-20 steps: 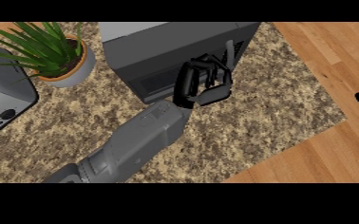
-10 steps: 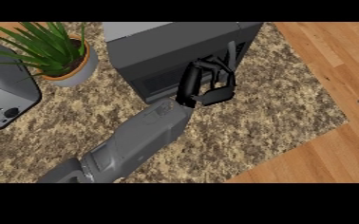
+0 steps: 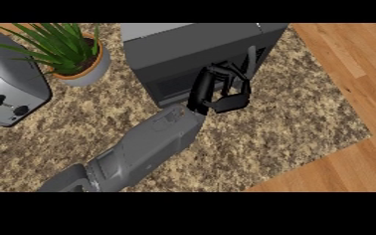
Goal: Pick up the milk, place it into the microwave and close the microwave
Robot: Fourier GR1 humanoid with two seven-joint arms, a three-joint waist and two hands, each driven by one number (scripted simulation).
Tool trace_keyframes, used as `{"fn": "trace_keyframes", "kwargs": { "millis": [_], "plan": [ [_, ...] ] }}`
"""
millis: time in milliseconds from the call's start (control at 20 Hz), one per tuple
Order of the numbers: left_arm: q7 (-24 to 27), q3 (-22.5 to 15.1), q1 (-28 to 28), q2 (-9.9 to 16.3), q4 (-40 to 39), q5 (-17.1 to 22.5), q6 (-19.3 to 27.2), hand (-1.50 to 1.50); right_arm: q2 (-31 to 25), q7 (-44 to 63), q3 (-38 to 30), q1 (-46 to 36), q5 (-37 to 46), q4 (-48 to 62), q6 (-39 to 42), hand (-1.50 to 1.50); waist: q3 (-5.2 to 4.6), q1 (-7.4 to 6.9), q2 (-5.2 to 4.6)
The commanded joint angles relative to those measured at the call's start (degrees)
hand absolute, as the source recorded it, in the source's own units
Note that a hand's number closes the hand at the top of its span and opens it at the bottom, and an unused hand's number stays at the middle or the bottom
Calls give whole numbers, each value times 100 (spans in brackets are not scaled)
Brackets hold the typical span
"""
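The dark grey microwave [image 3: 192,47] stands at the back of the speckled counter [image 3: 294,124]. Its front face looks flush, with no gap that I can see. My left hand [image 3: 219,88] rests against the right part of that front, fingers [image 3: 236,74] curled over to the right, thumb curved below, holding nothing. The grey forearm [image 3: 147,147] runs in from the lower left. The milk shows nowhere in the head view. My right hand is out of view.
A potted plant [image 3: 72,55] stands left of the microwave. A silver toaster [image 3: 18,87] sits at the left edge. The counter ends at the right and lower right, with wooden floor [image 3: 345,55] beyond.
The hand has stayed on the microwave's front, edging slightly right. The whole scene has drifted a little to the right in the view.
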State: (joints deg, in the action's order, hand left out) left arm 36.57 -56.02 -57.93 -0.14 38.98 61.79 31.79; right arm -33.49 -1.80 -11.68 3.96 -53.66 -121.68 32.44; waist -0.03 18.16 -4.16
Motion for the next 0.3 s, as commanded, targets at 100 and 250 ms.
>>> {"fn": "trace_keyframes", "kwargs": {
  "millis": [100,250],
  "plan": [
    [-20,325,340,13,-868,348,226,-150,-45,37,-196,171,-159,-128,-106,-150,-9,-250,-16],
    [24,270,381,13,-863,435,160,-150,-81,123,-177,300,-180,-236,-124,-150,-12,-300,-6]
  ]
}}
